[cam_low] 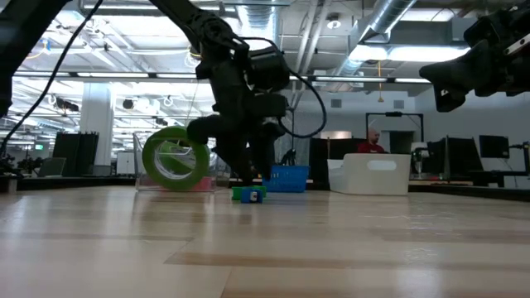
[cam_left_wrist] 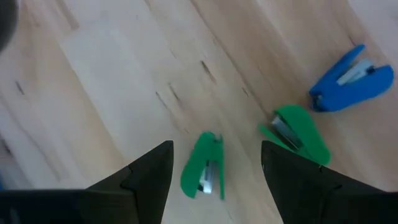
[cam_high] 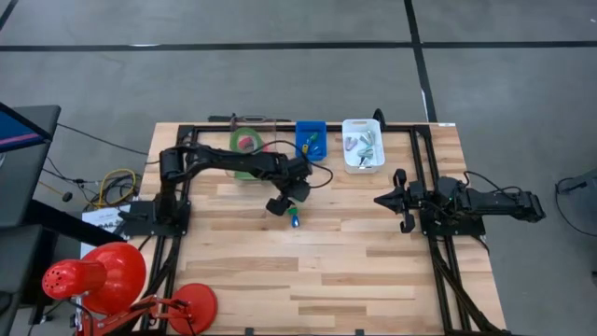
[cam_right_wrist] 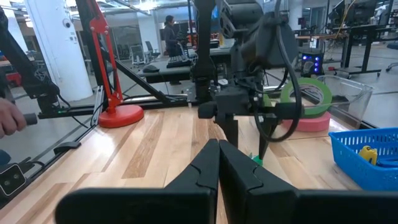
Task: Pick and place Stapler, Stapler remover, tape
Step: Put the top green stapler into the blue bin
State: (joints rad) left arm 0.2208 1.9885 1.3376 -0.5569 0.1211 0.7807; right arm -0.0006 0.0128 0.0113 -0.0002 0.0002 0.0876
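The left gripper (cam_left_wrist: 214,168) is hanging low over the wooden table (cam_high: 326,271) with its fingers wide apart, holding nothing. A small green stapler (cam_left_wrist: 204,167) is lying on the table between the fingers. Another green one (cam_left_wrist: 298,132) and a blue one (cam_left_wrist: 349,81) are lying nearby. The right gripper (cam_high: 399,201) is waiting at the side, closed and empty.

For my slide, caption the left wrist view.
Left gripper open above a green stapler on the wooden table, beside another green and a blue stapler.
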